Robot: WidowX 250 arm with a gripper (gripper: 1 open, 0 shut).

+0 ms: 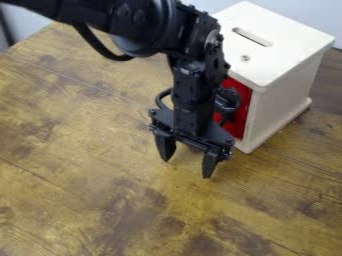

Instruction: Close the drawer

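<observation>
The red drawer (235, 112) sits in the cream-white cube (274, 55) at the back right, with only a thin red edge showing and its black front and loop handle mostly hidden behind my arm. My gripper (187, 160) hangs just in front of the drawer face, fingers pointing down toward the table. The fingers (211, 162) are spread apart and hold nothing.
The wooden table (80, 190) stretches to the left and front. The cube has a slot on its top (251, 36). My black arm reaches in from the upper left.
</observation>
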